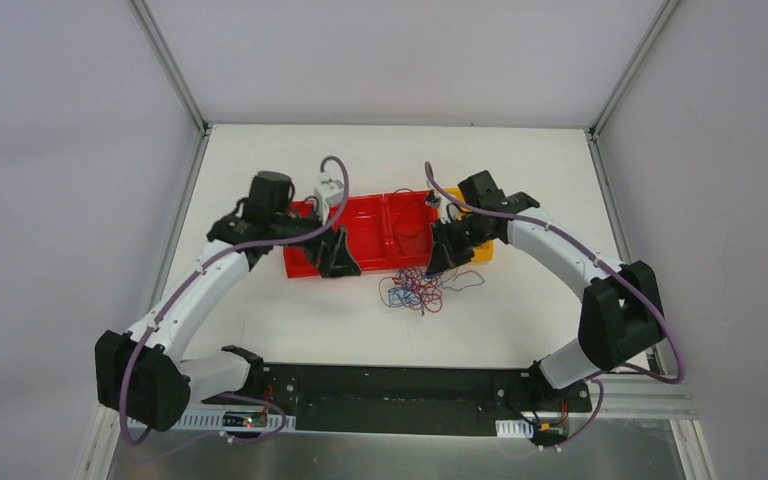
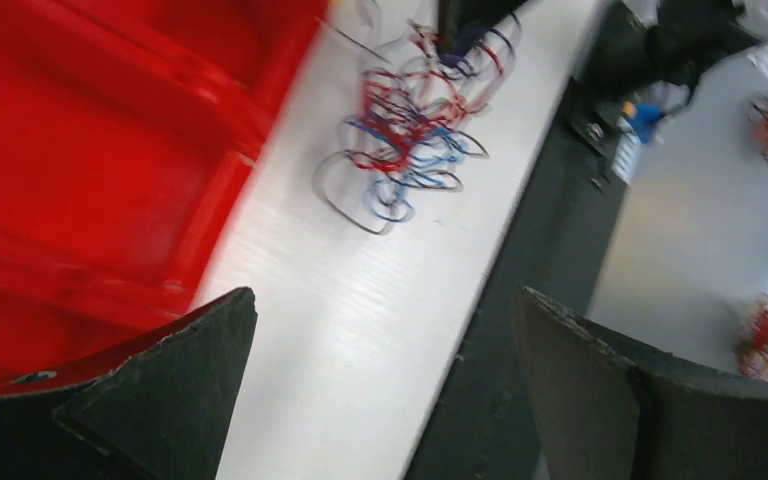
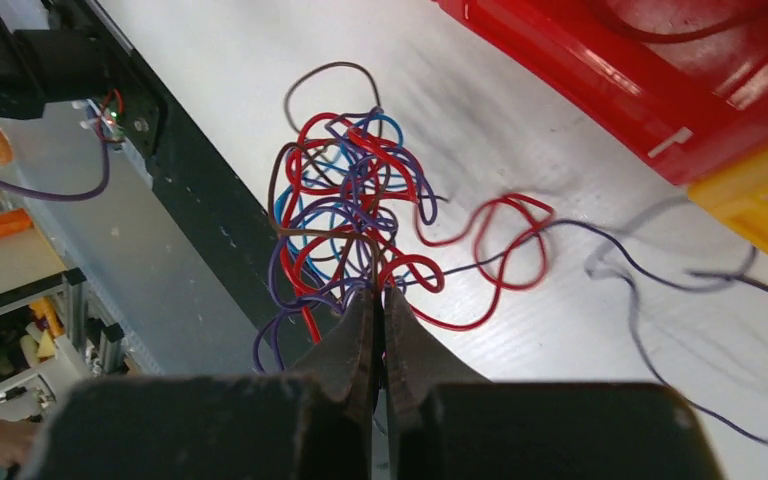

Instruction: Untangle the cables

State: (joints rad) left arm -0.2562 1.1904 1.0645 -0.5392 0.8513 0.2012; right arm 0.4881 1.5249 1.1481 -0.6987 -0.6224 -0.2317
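Picking out the cables (image 1: 415, 288) first: one loose clump of red, blue and purple on the white table (image 1: 290, 320), just near of the red bin (image 1: 365, 235) and between the two grippers. Nowhere near sorted, going by the knot of loops crossing over and through each other. Only a dark strand (image 3: 600, 235) trailing free to the right.

Possibly counting one reddish wire (image 3: 660, 36) as already laid in the bin's right compartment, though too thin and too cropped to call for sure.

Moving out to the right gripper (image 3: 380, 295): pinched fully closed at the clump's far right edge, nipping a few strands between the tips.

Over to the left gripper (image 2: 382, 300): spread wide, gripping nothing, hanging over the bin's near edge, apart from the tangle and off to its left.

Further out, glimpsing a yellow bin (image 3: 760, 190) at the red bin's right end, mostly under the right arm.

Judging the job barely begun: nearly every strand left to tease out, one at a time.
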